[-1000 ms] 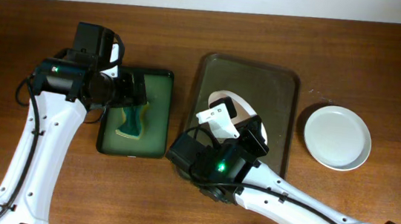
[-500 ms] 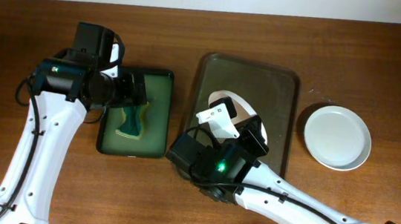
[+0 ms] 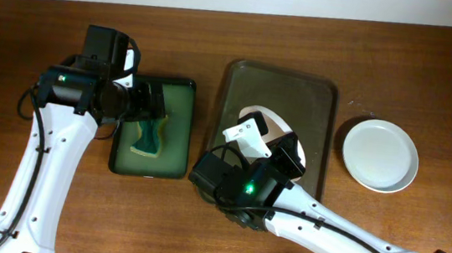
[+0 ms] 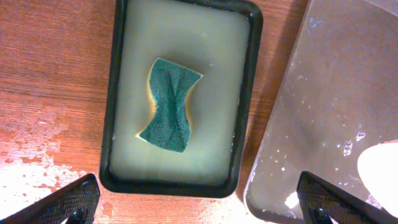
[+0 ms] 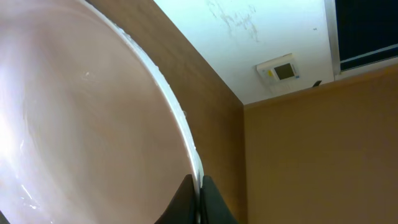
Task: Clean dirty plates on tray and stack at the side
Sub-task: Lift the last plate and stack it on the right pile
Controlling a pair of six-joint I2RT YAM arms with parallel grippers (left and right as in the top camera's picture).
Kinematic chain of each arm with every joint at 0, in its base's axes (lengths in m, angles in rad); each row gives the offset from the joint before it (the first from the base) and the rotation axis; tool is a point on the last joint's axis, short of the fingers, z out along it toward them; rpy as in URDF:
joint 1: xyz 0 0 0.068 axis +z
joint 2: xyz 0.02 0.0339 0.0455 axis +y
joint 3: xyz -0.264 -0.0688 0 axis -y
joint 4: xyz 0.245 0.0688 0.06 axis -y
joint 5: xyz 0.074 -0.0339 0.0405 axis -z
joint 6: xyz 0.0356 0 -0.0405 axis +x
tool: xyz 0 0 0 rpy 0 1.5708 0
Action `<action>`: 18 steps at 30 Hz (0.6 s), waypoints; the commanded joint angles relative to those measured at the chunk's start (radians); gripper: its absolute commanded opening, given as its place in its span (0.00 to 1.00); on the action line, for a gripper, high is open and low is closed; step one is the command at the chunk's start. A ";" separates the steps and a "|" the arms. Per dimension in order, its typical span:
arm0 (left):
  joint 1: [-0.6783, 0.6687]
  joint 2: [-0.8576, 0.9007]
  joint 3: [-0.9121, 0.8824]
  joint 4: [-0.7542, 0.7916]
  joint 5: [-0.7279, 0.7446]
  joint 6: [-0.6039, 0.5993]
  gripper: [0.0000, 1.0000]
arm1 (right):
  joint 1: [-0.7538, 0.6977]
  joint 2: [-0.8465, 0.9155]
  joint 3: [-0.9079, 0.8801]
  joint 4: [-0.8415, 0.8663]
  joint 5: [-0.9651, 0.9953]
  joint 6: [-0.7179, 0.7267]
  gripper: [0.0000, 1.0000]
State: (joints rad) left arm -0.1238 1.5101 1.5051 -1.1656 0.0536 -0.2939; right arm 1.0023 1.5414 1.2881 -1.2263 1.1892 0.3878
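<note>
The brown-grey tray [image 3: 297, 92] lies mid-table. My right gripper [image 3: 278, 153] is shut on the rim of a white plate [image 3: 254, 114] and holds it tilted over the tray's front half. In the right wrist view the plate [image 5: 81, 112] fills the left side, its rim pinched between the fingertips [image 5: 200, 186]. A second, plain white plate [image 3: 380, 154] sits on the table right of the tray. A third plate does not show. My left gripper [image 3: 151, 102] hovers open and empty above the teal sponge [image 4: 170, 104]. Its fingertips [image 4: 199, 205] are spread wide.
The sponge lies in a small dark green tray [image 4: 252, 81] left of the brown tray [image 4: 336, 99], which carries white flecks. The wall runs along the table's far edge. Bare wood lies between and around the trays.
My right gripper and the held plate have shifted very slightly toward the front of the tray. The left arm has not moved.
</note>
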 commanded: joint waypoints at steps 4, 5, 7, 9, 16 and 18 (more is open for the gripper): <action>0.002 -0.005 0.005 0.000 0.011 0.011 0.99 | 0.005 -0.021 0.022 -0.005 0.038 0.014 0.04; 0.002 -0.005 0.005 0.000 0.011 0.011 1.00 | 0.005 -0.021 0.022 -0.004 0.039 0.045 0.04; 0.002 -0.005 0.005 0.000 0.011 0.011 1.00 | -0.035 -0.021 0.022 -0.004 0.028 0.220 0.04; 0.002 -0.005 0.005 0.000 0.011 0.011 0.99 | -0.151 -0.022 0.026 0.011 -0.041 0.292 0.04; 0.002 -0.005 0.005 0.000 0.011 0.011 1.00 | -0.990 -0.016 0.064 0.249 -1.108 -0.216 0.04; 0.002 -0.005 0.005 0.000 0.011 0.011 1.00 | -1.266 0.007 0.064 0.287 -1.427 -0.227 0.04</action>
State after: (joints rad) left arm -0.1238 1.5097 1.5051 -1.1641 0.0544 -0.2939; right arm -0.0280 1.5417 1.3334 -0.9607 0.2420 0.2581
